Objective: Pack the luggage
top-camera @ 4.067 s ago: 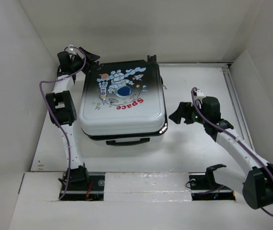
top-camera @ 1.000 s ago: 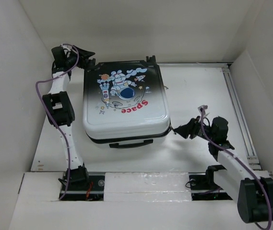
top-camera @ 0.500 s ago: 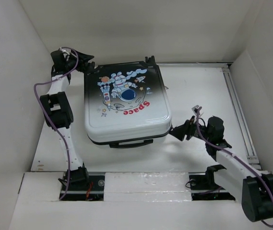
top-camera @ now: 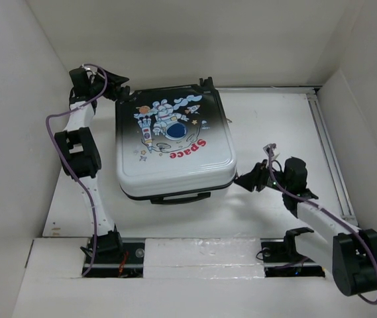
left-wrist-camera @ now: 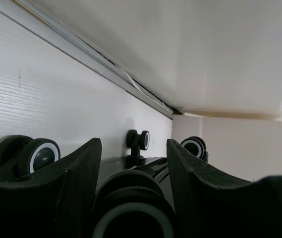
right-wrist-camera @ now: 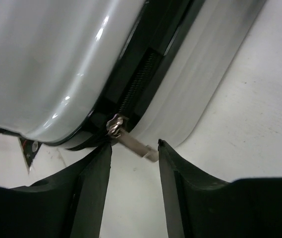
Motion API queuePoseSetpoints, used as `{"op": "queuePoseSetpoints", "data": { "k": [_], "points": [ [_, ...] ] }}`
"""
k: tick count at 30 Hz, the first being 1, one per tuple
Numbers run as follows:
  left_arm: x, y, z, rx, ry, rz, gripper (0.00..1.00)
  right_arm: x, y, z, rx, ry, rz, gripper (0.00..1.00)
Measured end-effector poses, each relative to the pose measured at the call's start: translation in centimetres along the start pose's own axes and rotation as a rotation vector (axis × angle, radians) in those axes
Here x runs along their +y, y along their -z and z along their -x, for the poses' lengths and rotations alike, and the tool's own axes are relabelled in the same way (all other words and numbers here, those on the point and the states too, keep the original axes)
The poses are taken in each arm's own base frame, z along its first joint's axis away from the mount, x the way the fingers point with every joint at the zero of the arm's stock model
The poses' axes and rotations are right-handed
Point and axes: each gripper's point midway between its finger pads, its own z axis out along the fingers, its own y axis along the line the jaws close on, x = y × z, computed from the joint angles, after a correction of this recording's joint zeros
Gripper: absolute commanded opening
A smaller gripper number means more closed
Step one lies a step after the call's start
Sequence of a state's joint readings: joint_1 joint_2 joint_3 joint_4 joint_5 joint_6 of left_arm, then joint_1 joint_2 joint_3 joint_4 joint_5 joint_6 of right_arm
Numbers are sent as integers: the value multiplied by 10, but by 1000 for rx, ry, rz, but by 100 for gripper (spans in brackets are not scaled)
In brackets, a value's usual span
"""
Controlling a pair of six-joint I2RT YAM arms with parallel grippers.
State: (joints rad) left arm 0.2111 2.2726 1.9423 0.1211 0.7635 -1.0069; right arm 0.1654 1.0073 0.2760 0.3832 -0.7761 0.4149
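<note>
The luggage (top-camera: 171, 142) lies flat and closed, astronaut print up, with its black handle (top-camera: 178, 197) facing me. My left gripper (top-camera: 112, 89) is at its far left corner. In the left wrist view the gripper (left-wrist-camera: 133, 144) is shut on one black wheel (left-wrist-camera: 131, 198) of the luggage, which fills the gap between the jaws. My right gripper (top-camera: 244, 180) sits low at the near right corner. In the right wrist view it (right-wrist-camera: 135, 145) is open, with the metal zipper pull (right-wrist-camera: 140, 148) sticking out just in front of its fingertips. The shell (right-wrist-camera: 56, 59) curves above.
White walls close in on the left, back and right. A metal rail (top-camera: 327, 152) runs along the right side of the table. Three other wheels (left-wrist-camera: 41, 153) (left-wrist-camera: 195, 146) stand against the back wall. A raised ledge (top-camera: 201, 255) spans the near edge.
The right gripper has come down from the luggage's right side to its near right corner and edged closer. The luggage has turned slightly. The left gripper has closed on the wheel.
</note>
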Motion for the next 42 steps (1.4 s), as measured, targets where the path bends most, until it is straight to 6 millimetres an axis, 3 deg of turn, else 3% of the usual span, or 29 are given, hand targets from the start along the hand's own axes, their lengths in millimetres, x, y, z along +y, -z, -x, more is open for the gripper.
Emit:
{"op": "queuePoseSetpoints", "data": {
  "k": [6,8,9,11,18,23,26,30,35,42],
  "points": [
    [3,0,1,-5,-5,11,0,-2,-6,-5,35,-19,8,27],
    [3,0,1,-6,-9,11,0,0,-9,-11,56,-21,18,11],
    [3,0,1,-7,-11,10,0,1,-9,-12,61,-19,20,11],
    [3,0,1,-8,-13,9,0,4,-10,-17,79,-19,25,0],
    [8,-1,1,-43,-11,10,0,28,-3,-24,91,6,9,0],
    [10,4,-1,-96,7,3,0,52,3,-41,134,-15,25,0],
    [12,9,-4,-125,23,0,0,57,4,-48,176,-47,34,0],
    [12,16,-2,-171,17,4,0,63,-4,-43,242,-99,45,0],
    [15,26,0,-218,15,10,0,52,-7,-30,301,-200,2,0],
    [22,38,9,-285,20,33,0,12,-11,22,214,-219,-139,0]
  ]
}}
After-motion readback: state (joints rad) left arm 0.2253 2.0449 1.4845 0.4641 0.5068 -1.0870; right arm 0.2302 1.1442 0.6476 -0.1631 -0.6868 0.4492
